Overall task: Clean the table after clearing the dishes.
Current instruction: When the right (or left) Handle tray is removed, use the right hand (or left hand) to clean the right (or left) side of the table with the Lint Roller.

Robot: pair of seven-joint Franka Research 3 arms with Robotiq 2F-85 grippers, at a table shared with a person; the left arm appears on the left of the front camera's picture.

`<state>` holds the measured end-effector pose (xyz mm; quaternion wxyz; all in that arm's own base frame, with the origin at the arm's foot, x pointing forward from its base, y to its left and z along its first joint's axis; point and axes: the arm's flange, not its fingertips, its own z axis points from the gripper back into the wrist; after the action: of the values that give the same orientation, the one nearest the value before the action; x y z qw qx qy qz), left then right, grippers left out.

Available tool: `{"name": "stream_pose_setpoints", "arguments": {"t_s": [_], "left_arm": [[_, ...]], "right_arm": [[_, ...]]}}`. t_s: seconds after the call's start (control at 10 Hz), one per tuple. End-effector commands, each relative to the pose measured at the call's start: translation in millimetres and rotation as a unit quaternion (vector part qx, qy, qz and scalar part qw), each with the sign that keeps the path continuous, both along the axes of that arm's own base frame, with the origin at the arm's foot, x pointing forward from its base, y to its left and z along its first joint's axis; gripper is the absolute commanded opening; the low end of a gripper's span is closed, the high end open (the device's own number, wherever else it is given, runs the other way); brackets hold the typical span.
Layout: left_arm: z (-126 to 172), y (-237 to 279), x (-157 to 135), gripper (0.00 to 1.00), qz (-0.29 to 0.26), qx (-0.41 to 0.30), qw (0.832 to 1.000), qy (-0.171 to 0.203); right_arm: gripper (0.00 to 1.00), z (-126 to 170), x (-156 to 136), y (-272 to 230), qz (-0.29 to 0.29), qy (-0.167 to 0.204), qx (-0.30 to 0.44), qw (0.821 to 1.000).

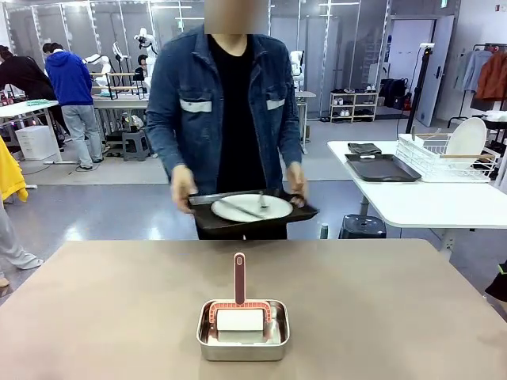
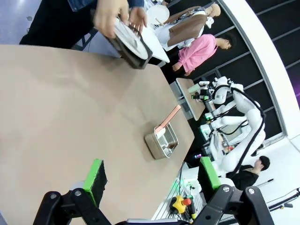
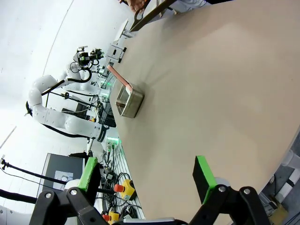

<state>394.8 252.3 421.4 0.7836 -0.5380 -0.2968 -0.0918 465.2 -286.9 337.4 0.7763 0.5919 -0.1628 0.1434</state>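
A person's two hands hold a dark tray (image 1: 234,225) just past the far edge of the beige table (image 1: 95,301). On the tray lie a round white plate (image 1: 252,207) and silver cutlery. The left wrist view shows that tray (image 2: 137,57) and plate (image 2: 129,37) lifted above the table (image 2: 56,103). In the right wrist view the tray's edge (image 3: 154,13) is at the top, over the table (image 3: 211,84). My left gripper (image 2: 152,180) hangs open above the table with nothing between its green pads. My right gripper (image 3: 146,178) is open too, holding nothing.
A shiny steel pan (image 1: 243,328) holding a white pad with a red handle (image 1: 239,277) stands at the front middle of the table; it also shows as the pan (image 2: 161,143) and the pan (image 3: 129,101). A white side table (image 1: 428,198) at right carries a dish rack (image 1: 447,154) and a dark tray (image 1: 382,167).
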Motion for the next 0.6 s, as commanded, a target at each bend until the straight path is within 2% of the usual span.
{"name": "stream_pose_setpoints", "arguments": {"t_s": [0.0,0.5], "left_arm": [[17,-49,5,1.0,-0.008,0.043,0.999,0.003],[61,-192,44,1.0,-0.07,0.129,0.989,-0.018]], "right_arm": [[1.0,0,-4,3,0.002,-0.01,0.001,1.0],[1.0,0,-4,3,0.002,-0.01,0.001,1.0]]}}
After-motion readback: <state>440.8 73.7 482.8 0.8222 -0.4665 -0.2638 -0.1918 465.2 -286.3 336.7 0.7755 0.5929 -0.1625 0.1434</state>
